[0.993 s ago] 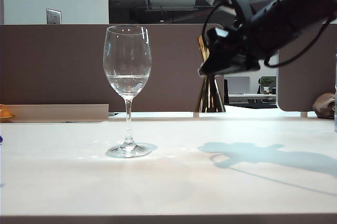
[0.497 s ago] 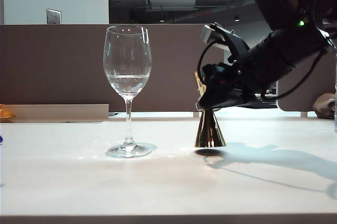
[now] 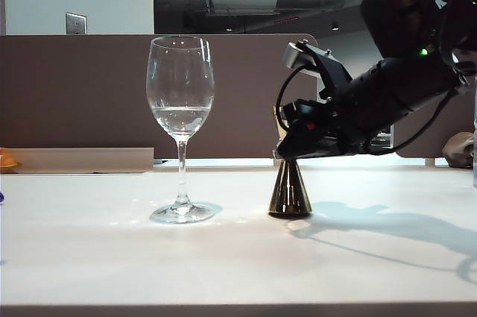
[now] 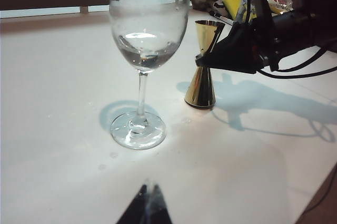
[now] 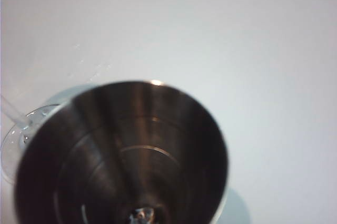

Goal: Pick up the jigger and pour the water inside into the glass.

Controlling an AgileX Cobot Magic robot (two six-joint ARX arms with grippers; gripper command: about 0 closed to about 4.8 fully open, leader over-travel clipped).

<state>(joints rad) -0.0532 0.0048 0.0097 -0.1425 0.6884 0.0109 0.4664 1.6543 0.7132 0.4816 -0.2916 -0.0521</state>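
Jigger (image 3: 290, 190) stands upright on the desk (image 3: 238, 257), just right of the wine glass (image 3: 180, 101), which already holds water (image 3: 180, 117), so pouring looks done. Right end effector (image 3: 287, 149) sits at the jigger's waist; gripping or releasing, cannot tell. Left end effector (image 4: 147, 208) is parked facing the glass, tips together, empty.

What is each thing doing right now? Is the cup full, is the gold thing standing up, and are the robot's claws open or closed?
glass: upright on the table, a little water low in its bowl.
jigger: standing upright on the table beside the glass, looks empty inside.
right gripper: at the jigger's waist; open or closed cannot be told.
left gripper: held back, away from both; only its tips show, and they are closed.
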